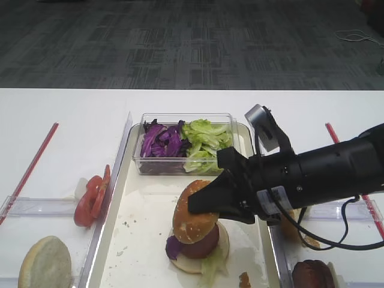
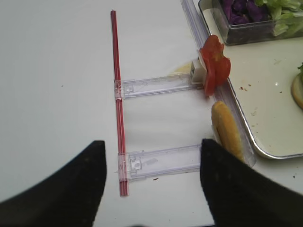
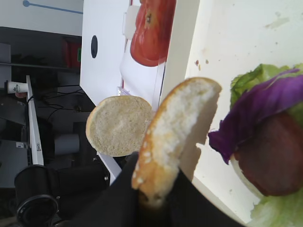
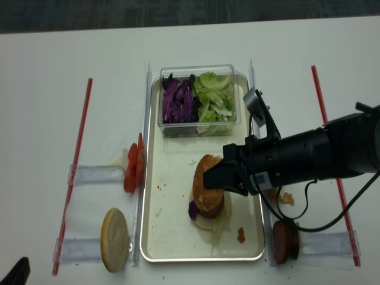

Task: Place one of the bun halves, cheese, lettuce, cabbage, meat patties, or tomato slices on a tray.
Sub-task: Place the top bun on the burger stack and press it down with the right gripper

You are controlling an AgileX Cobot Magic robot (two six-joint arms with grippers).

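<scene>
My right gripper [image 1: 207,207] [image 3: 156,189] is shut on the edge of the sesame bun top [image 1: 195,210] [image 3: 177,132]. The bun is tilted just above a stack on the cream tray [image 1: 138,240]. The stack is a meat patty [image 3: 277,151], purple cabbage [image 3: 260,109] and lettuce [image 3: 279,213] on a bottom bun. Left of the tray, tomato slices [image 1: 91,198] [image 2: 215,66] stand on edge, with a pale bun half [image 1: 45,264] [image 2: 227,130] nearer the front. My left gripper [image 2: 151,161] hangs open over the bare table. Cheese does not show clearly.
A clear box [image 1: 186,144] of cabbage and lettuce sits at the tray's far end. Another patty [image 4: 285,241] lies right of the tray, under my right arm. Red strips [image 2: 117,94] and clear plastic rails lie on both sides.
</scene>
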